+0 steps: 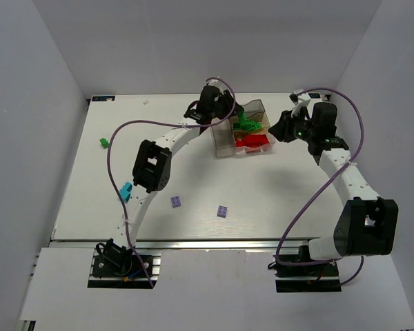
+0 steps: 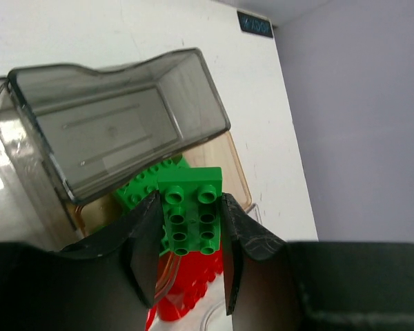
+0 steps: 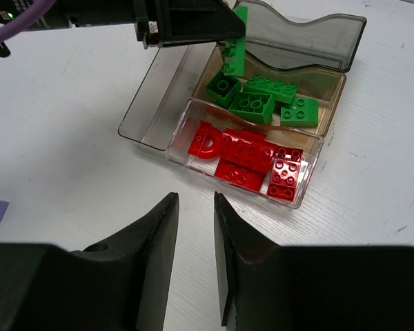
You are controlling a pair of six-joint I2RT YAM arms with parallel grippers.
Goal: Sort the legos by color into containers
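Above the containers (image 3: 146, 117) at the far side of the table (image 1: 262, 193), my left gripper (image 2: 190, 207) reaches in from an outstretched arm, clamped on a green brick (image 2: 193, 189) held over the green legos (image 3: 269, 96). My right gripper (image 3: 195, 200) hovers nearby, jaws slightly apart, empty.

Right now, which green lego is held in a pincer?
The green lego clamped in the left pincer over the containers; the others lie loose.
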